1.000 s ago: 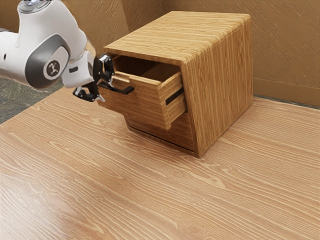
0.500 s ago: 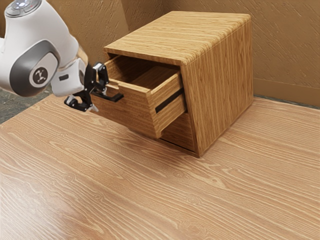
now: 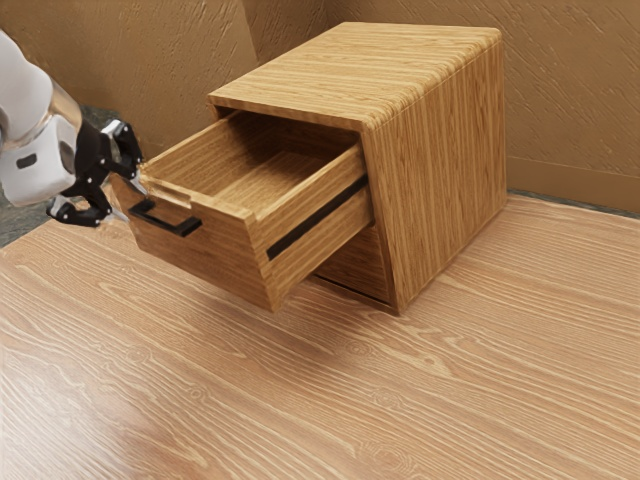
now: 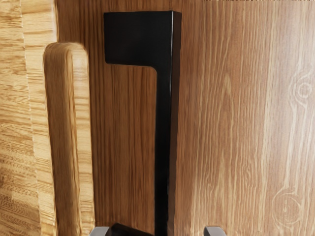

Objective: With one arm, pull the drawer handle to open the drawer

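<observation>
Gripper [image 3: 118, 185] sits at the exterior view's left edge. The arm [image 3: 25, 130] behind it is cut off by the frame, so you get little more than the wrist. Black fingers against the black handle [image 3: 165, 219] make contact hard to read from that side.

Wrist view is clearer. Two grey fingertips [image 4: 212, 230] peek in at the edge, one on each side of the handle [image 4: 165, 123]. Bare wood shows between the bar and one tip. On the other side a cropped dark shape [image 4: 129, 229] sits between them, and you can't tell what it is. Neither tip is seen touching the bar. Call it spread wide, straddling the handle end nearer the arm and clamping nothing.

A rounded wooden edge [image 4: 64, 137] runs alongside the handle. Which part of the drawer it belongs to is unclear.

Drawer [image 3: 220, 255] is the upper one in the cabinet [image 3: 440, 150]. It is pulled far out toward the exterior view's left and hangs above the table [image 3: 300, 400]. The handle is on its front face, near the top. Inside you see a wood floor and side walls, with the rear stretch hidden under the cabinet top. Lower drawer [image 3: 350, 265] sits back in the cabinet, mostly shadowed and partly covered by the open one.
</observation>
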`<state>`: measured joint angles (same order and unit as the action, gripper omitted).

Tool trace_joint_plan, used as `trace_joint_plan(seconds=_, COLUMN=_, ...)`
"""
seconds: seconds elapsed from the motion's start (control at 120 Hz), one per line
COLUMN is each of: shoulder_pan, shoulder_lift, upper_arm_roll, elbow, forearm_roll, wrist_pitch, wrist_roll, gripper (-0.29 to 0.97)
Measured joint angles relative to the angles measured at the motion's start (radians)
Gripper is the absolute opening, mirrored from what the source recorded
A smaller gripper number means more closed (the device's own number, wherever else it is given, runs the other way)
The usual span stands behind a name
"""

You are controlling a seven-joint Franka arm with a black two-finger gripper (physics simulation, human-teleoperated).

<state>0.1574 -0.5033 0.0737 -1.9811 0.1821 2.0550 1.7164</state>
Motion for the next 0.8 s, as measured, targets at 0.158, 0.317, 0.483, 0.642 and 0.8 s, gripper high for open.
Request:
trace_joint_plan(seconds=0.158, shoulder_pan=-0.005, shoulder_lift=-0.063, upper_arm_roll=-0.096, elbow=0.109, forearm_roll=-0.013, wrist_pitch=-0.066, wrist_roll=-0.062, gripper=0.42)
trace_joint_plan(seconds=0.317, shoulder_pan=0.002, shoulder_lift=0.019, upper_arm_roll=-0.198, elbow=0.287, forearm_roll=-0.018, wrist_pitch=-0.242, wrist_roll=-0.28, gripper=0.55)
trace_joint_plan(seconds=0.483, shoulder_pan=-0.054, shoulder_lift=0.177, upper_arm_roll=-0.237, elbow=0.479, forearm_roll=-0.018, wrist_pitch=-0.456, wrist_roll=-0.593, gripper=0.61)
trace_joint_plan(seconds=0.642, shoulder_pan=-0.105, shoulder_lift=0.198, upper_arm_roll=-0.219, elbow=0.512, forearm_roll=-0.018, wrist_pitch=-0.605, wrist_roll=-0.878, gripper=0.64)
trace_joint_plan(seconds=0.8, shoulder_pan=-0.139, shoulder_lift=0.259, upper_arm_roll=-0.155, elbow=0.496, forearm_roll=-0.016, wrist_pitch=-0.705, wrist_roll=-1.102, gripper=0.65)
